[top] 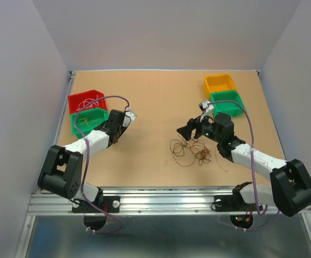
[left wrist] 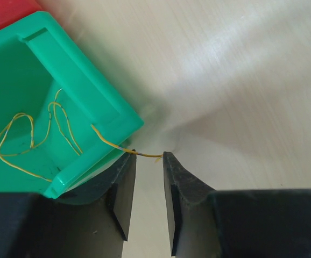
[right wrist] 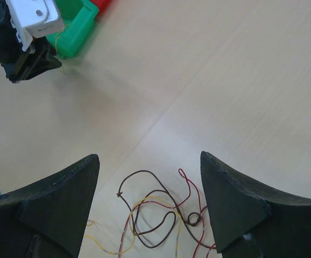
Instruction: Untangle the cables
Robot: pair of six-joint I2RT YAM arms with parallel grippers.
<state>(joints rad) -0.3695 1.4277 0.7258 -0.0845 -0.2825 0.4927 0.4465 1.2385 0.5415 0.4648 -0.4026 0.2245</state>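
Note:
A loose tangle of thin cables (top: 190, 150) lies on the table in front of the right arm. In the right wrist view its brown (right wrist: 140, 171), red and yellow strands lie below and between my wide-open right gripper (right wrist: 149, 156), which hovers over them (top: 186, 130). A separate yellow cable (left wrist: 106, 140) is coiled inside the left green bin (left wrist: 91, 86). One end of it hangs over the rim and reaches the tips of my left gripper (left wrist: 149, 156). A clear gap shows between the left jaws, and the wire end crosses it without being pinched. In the top view the left gripper (top: 127, 117) is beside that bin.
A red bin (top: 85, 101) holding thin wires adjoins the left green bin (top: 88, 122) at the far left. An orange bin (top: 220, 83) and a second green bin (top: 228, 102) stand at the back right, just behind the right arm. Grey walls enclose the table.

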